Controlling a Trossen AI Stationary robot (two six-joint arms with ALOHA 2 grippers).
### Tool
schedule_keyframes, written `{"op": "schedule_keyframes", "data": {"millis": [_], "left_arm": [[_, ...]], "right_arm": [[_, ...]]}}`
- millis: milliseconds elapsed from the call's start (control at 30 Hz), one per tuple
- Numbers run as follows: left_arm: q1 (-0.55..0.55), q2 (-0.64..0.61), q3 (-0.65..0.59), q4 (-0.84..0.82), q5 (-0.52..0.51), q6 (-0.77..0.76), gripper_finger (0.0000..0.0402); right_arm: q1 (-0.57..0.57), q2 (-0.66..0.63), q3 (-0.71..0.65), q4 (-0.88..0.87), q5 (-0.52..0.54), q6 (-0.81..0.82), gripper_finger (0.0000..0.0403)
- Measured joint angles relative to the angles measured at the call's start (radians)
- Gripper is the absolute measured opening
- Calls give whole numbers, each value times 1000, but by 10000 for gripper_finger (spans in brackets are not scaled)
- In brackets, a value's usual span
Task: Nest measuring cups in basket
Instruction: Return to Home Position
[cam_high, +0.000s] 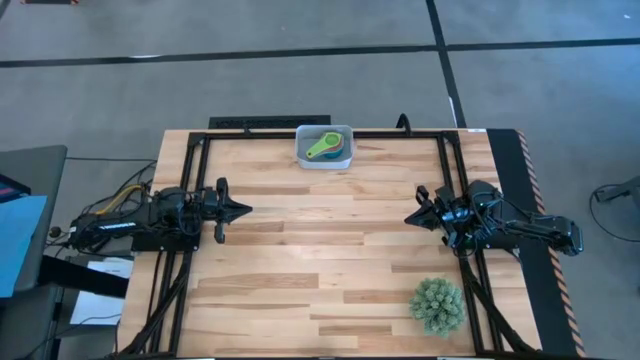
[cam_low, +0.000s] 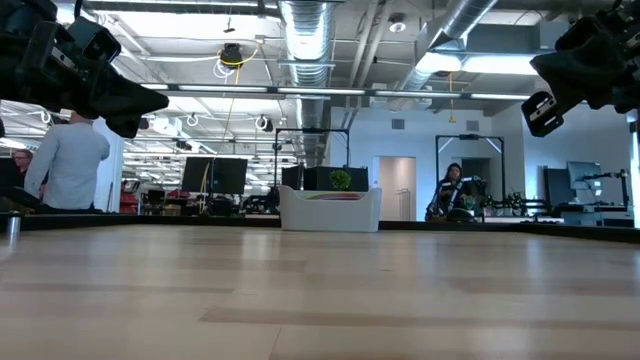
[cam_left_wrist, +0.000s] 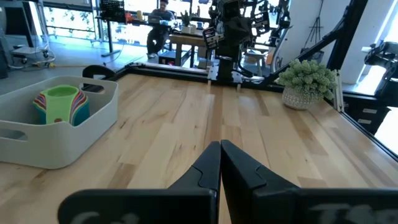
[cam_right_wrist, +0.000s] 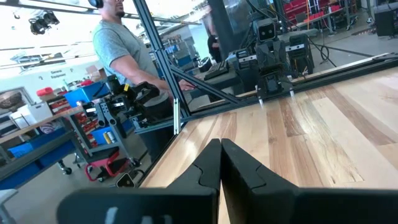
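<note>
The pale grey-white basket stands on its base at the middle of the table's far edge; the low view shows it too. Inside it the measuring cups sit stacked one in another, the green one on top with its handle pointing toward the table's left; in the left wrist view the stack shows coloured rims under the green cup. My left gripper hovers shut at the table's left side, my right gripper shut at the right side. Both are far from the basket and hold nothing.
A round spiky green plant in a pot stands near the table's near right corner. A dark metal frame runs around the table top. People and workshop furniture show in the room beyond the table.
</note>
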Motion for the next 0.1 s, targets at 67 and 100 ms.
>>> {"op": "schedule_keyframes", "data": {"millis": [67,100], "left_arm": [[0,0,0,0,0,0,0],[0,0,0,0,0,0,0]], "right_arm": [[0,0,0,0,0,0,36],[0,0,0,0,0,0,36]]}}
